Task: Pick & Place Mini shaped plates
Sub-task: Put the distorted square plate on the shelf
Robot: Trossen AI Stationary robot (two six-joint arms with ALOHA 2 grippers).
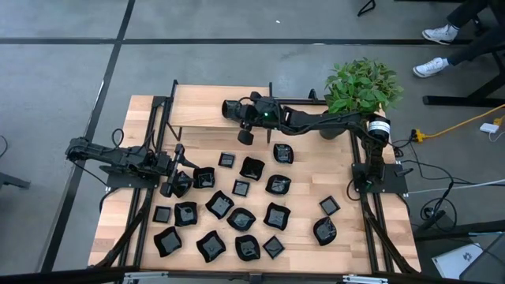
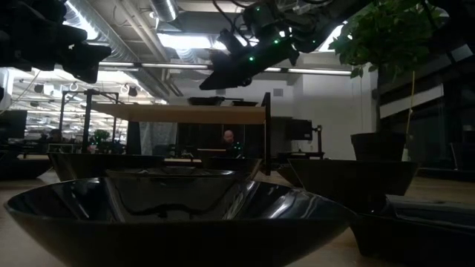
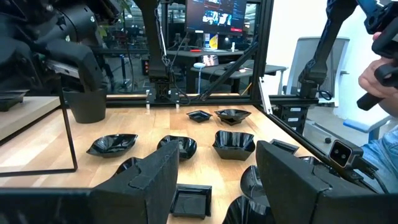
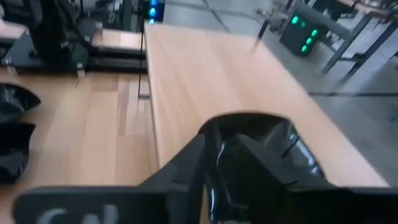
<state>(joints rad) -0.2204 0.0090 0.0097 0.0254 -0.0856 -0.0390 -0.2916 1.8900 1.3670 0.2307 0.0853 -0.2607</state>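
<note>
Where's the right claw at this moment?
In the high view the right claw is reached across to the table's far middle, at the raised wooden shelf edge; its wrist view shows a glossy black plate between its fingers.

Robotics lab in open-plan office space, prob.: wooden worktop (image 1: 205,102) in black frame, monitor (image 3: 213,15) and office chair (image 3: 300,53) behind, exposed ceiling ducts (image 2: 133,44).

a large glossy black dish (image 2: 178,211) fills the foreground, its wide rim facing the camera. more dark dishes (image 2: 349,182) stand behind it on the right. above, a dark arm (image 2: 256,52) with green lights hangs over a raised wooden shelf (image 2: 182,113). a plant pot (image 2: 378,147) with leaves stands at the right.
</note>
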